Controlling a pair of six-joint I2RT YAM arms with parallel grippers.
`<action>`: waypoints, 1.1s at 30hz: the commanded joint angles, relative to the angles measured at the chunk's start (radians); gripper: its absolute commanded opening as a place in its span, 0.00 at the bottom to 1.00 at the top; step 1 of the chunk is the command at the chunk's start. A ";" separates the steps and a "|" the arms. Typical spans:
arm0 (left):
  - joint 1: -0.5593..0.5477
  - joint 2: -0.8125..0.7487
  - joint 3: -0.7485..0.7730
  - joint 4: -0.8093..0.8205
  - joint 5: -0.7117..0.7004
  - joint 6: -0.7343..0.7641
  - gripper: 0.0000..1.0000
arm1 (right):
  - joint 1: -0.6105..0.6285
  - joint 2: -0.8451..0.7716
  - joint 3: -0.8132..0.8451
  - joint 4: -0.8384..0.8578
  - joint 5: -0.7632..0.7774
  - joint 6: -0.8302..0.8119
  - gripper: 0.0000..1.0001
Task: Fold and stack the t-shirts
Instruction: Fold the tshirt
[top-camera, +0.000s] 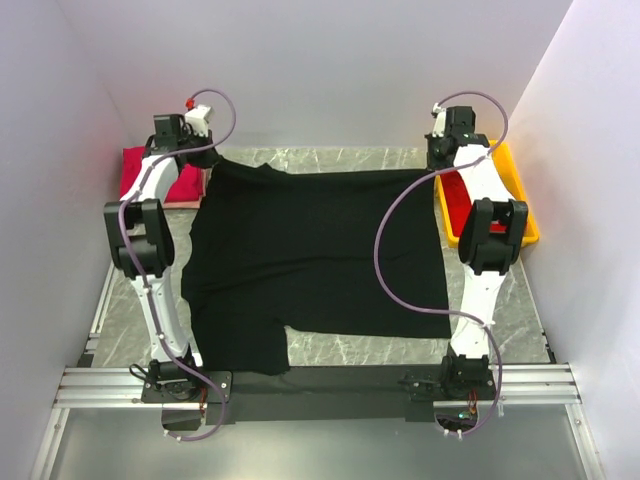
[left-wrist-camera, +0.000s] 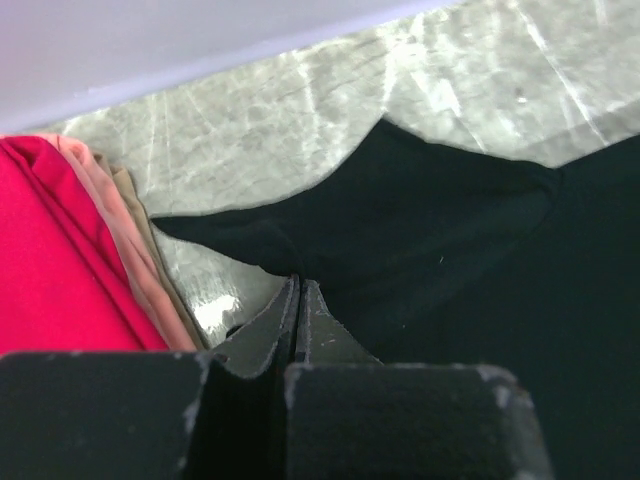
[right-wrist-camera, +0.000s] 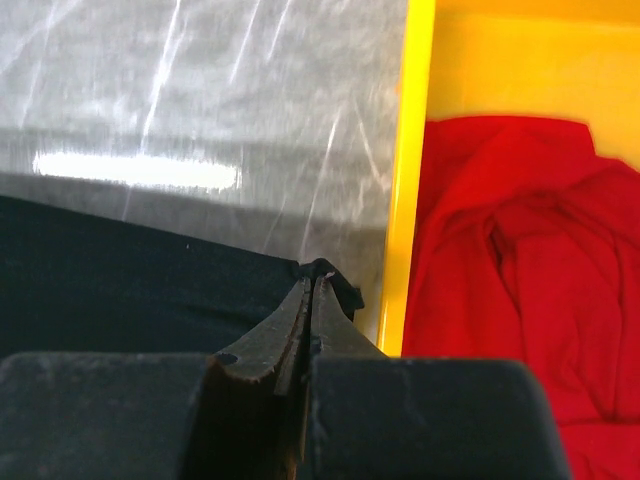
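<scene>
The black t-shirt (top-camera: 310, 255) lies spread flat on the marble table, one sleeve hanging toward the near left. My left gripper (top-camera: 212, 160) is at its far left corner, jaws pressed together on the edge of the black cloth (left-wrist-camera: 420, 240). My right gripper (top-camera: 441, 168) is at its far right corner, jaws shut with a nub of black cloth (right-wrist-camera: 335, 278) pinched at the tip. A folded pile of red shirts (top-camera: 150, 172) lies just left of the left gripper and also shows in the left wrist view (left-wrist-camera: 60, 270). A crumpled red shirt (right-wrist-camera: 520, 280) lies in the yellow tray.
The yellow plastic tray (top-camera: 525, 215) stands at the far right, its rim (right-wrist-camera: 408, 180) right beside the right gripper. White walls close in the back and both sides. Bare marble table (top-camera: 350, 350) shows in front of the shirt.
</scene>
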 joint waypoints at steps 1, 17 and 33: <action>0.006 -0.147 -0.073 0.044 0.068 0.071 0.00 | -0.012 -0.114 -0.042 0.009 -0.025 -0.033 0.00; 0.019 -0.459 -0.452 -0.025 0.084 0.215 0.00 | -0.035 -0.289 -0.316 0.006 -0.085 -0.079 0.00; 0.000 -0.447 -0.705 -0.077 -0.024 0.321 0.00 | -0.032 -0.173 -0.414 -0.062 -0.034 -0.090 0.00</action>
